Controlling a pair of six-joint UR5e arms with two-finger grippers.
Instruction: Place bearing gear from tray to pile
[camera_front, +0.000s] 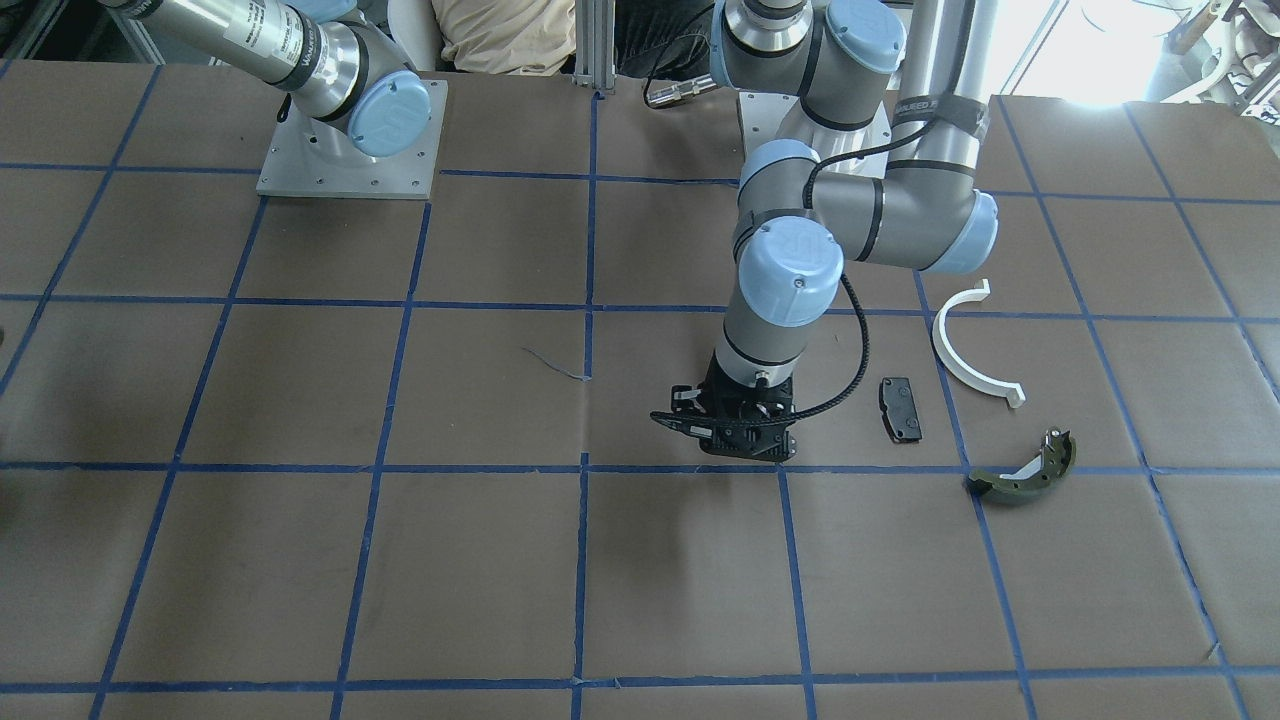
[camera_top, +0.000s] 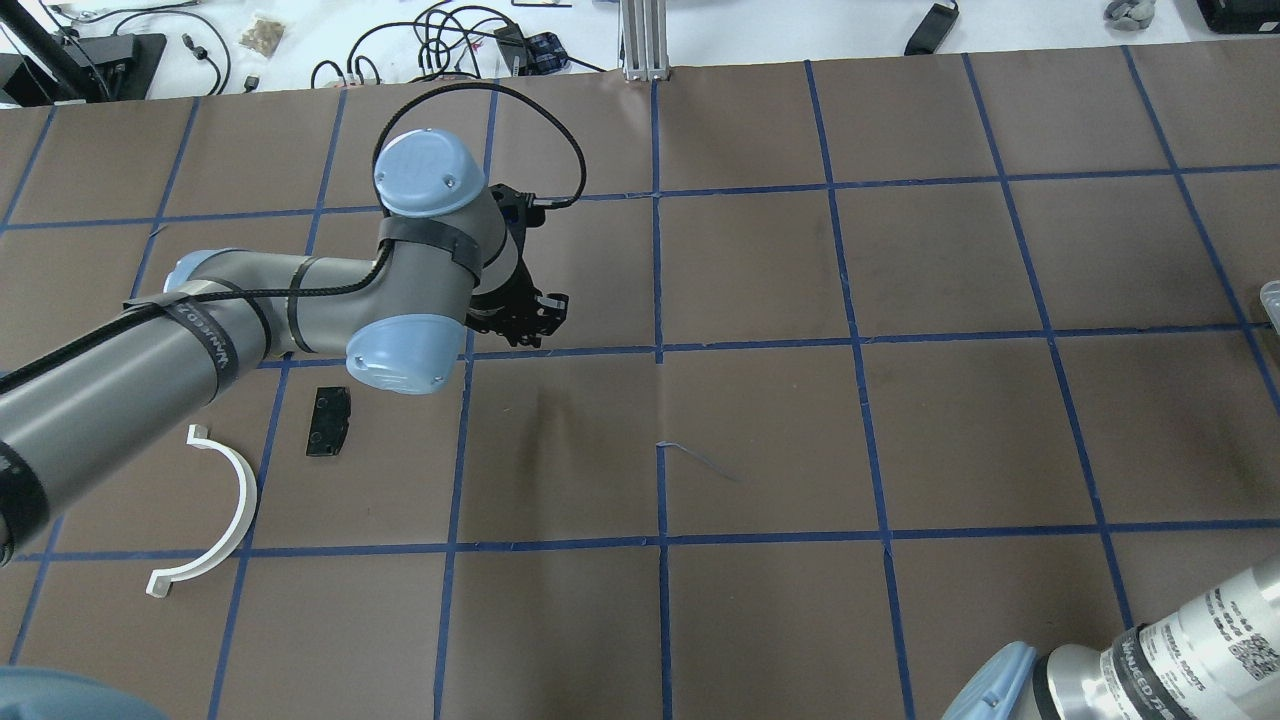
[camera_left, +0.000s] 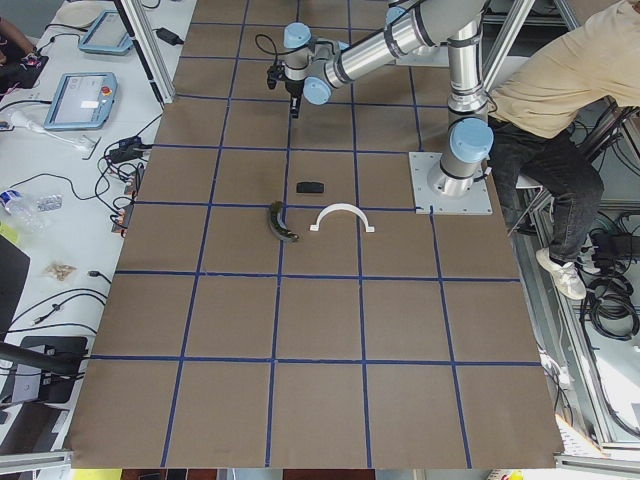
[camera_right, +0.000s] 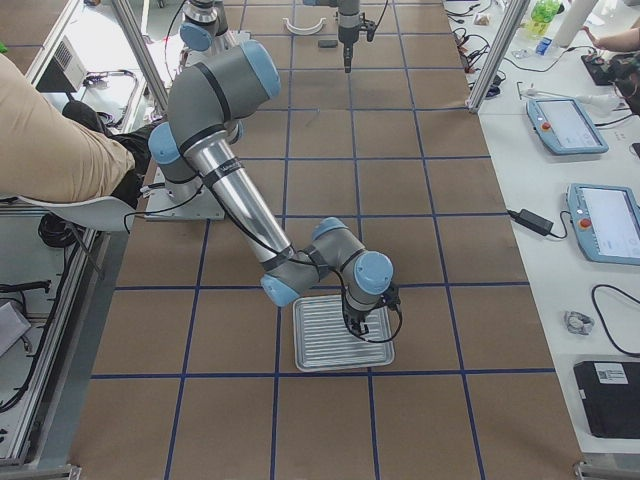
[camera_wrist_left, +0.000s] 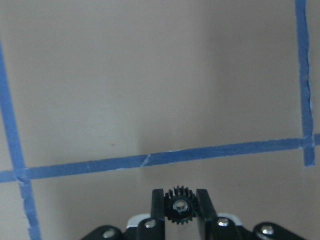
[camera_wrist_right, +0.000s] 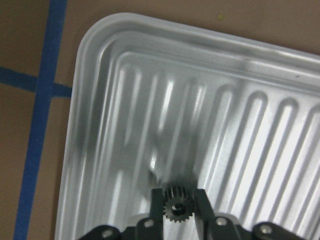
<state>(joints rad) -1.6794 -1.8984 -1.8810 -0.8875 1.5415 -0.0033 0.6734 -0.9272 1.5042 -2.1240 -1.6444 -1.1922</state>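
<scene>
My left gripper (camera_wrist_left: 180, 197) is shut on a small black bearing gear (camera_wrist_left: 180, 207) and holds it above the brown table, over a blue tape line. In the front view the left gripper (camera_front: 730, 435) hangs left of the pile: a black pad (camera_front: 900, 408), a white half-ring arc (camera_front: 965, 350) and an olive brake shoe (camera_front: 1025, 472). My right gripper (camera_wrist_right: 176, 197) is shut on a second black gear (camera_wrist_right: 175, 206) just above the ribbed metal tray (camera_wrist_right: 125, 125), near one corner. The tray (camera_right: 320, 350) lies at the table's right end.
Blue tape lines (camera_top: 658, 350) split the brown table into squares. In the overhead view the left arm (camera_top: 300, 300) reaches over the pile and hides the brake shoe; the pad (camera_top: 330, 422) and arc (camera_top: 225, 500) show. A person (camera_left: 560, 90) sits behind the robot.
</scene>
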